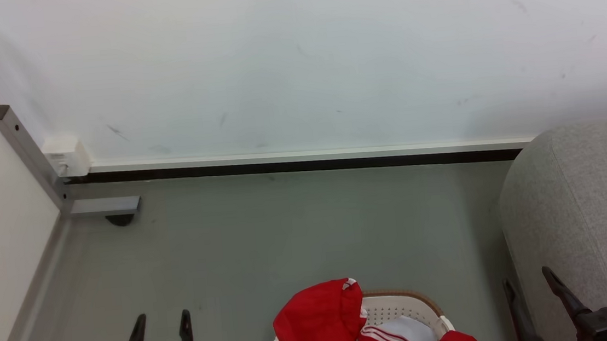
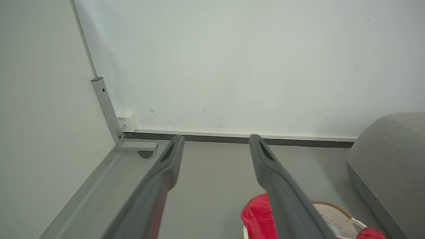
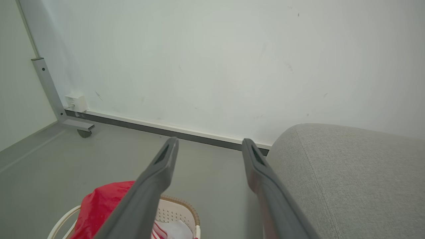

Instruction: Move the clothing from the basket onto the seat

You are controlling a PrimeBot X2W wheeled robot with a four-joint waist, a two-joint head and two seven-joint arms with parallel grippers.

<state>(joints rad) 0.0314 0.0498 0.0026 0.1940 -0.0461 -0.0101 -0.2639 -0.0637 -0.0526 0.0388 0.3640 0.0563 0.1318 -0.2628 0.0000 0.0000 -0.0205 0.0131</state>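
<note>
**Red clothing heaped in the basket, both end effectors spread apart**

At the bottom centre of the head view, the soft bright red clothing [image 1: 319, 323] with white panels and thin white stripes lies bunched in the white perforated plastic basket [image 1: 403, 305] with a brown rim. One red fold drapes over the basket's left wall and peaks toward the top of the frame. The thin white stripes slant from the centre down toward the lower right. The heap is too crumpled to show a single long axis. A pale panel shows in the hollow between the red folds.

The basket stands on the grey floor [image 1: 287, 232], cut off by the bottom edge. It is near the large grey fabric sofa [image 1: 587, 211] with rounded edges, which takes up the right side.

The left end effector [image 1: 163, 314] sits at the lower left, well apart from the basket. Its two long dark fingers are spread, with floor showing between them. The right end effector [image 1: 526, 276] sits at the lower right, just beside the sofa, with its fingers likewise apart and pointing up the frame.

At the upper left, a grey metal post [image 1: 27, 150] meets the pale wall [image 1: 293, 56]. A small white box [image 1: 66, 155] sits at the wall's base. In the left wrist view it carries a mark too small to read.
</note>
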